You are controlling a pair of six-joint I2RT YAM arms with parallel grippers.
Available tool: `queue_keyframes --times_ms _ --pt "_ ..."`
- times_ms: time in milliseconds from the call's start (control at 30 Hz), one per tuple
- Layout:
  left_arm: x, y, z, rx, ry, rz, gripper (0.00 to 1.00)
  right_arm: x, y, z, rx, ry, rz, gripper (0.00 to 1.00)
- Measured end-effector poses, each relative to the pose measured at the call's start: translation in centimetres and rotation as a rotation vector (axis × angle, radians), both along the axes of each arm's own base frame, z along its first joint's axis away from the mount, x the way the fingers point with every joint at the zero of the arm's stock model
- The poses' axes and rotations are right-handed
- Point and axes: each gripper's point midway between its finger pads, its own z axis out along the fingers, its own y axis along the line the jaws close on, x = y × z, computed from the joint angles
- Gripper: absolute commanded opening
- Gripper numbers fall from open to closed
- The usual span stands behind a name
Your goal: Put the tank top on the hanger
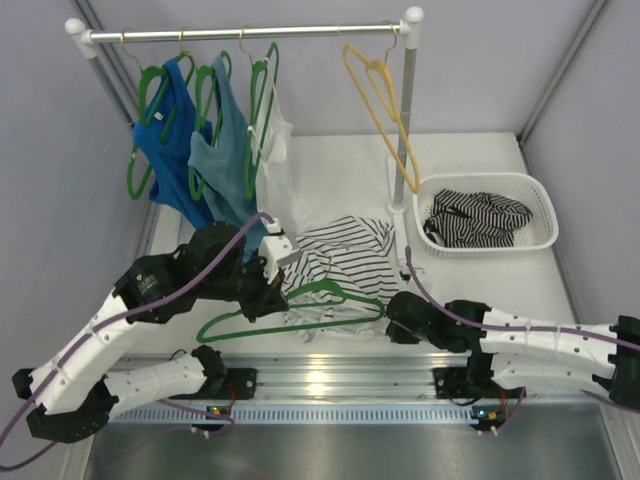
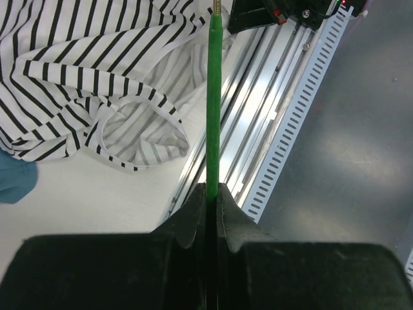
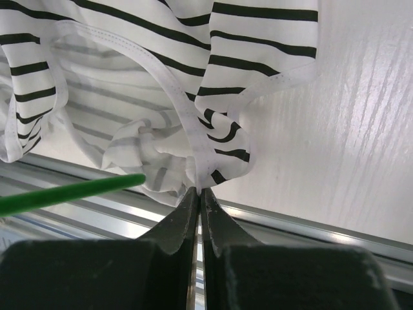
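Observation:
The white tank top [image 1: 335,262] with thin black stripes lies crumpled on the table in the middle. A green hanger [image 1: 300,310] is held above its near edge. My left gripper [image 1: 268,292] is shut on the hanger; in the left wrist view the green bar [image 2: 212,103] runs straight out from between the jaws [image 2: 212,191], with the tank top [image 2: 84,71] to its left. My right gripper [image 1: 392,322] is shut on the tank top's edge [image 3: 193,139]; the fabric bunches at the fingertips [image 3: 199,191], and the hanger's end [image 3: 71,192] shows at the left.
A rail [image 1: 245,33] at the back holds green hangers with a blue top [image 1: 175,130], a teal top [image 1: 225,150] and a white top [image 1: 278,150], plus a bare yellow hanger [image 1: 385,105]. A white basket [image 1: 540,200] at right holds a darker striped garment [image 1: 475,218].

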Motion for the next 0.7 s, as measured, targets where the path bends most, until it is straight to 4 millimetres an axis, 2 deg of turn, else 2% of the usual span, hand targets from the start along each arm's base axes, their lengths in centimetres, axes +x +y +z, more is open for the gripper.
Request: queue_keyframes --times_ms 333,700 --pt "0.4 -1.2 -1.9 0.058 0.058 -0.020 0.00 -0.2 -0.5 0.5 -0.035 -0.003 0.040 0.00" --pt "0.3 -2.6 -3.5 0.062 0.109 -0.061 0.00 0.6 1.1 4.1 -0.021 -0.050 0.097 0.00"
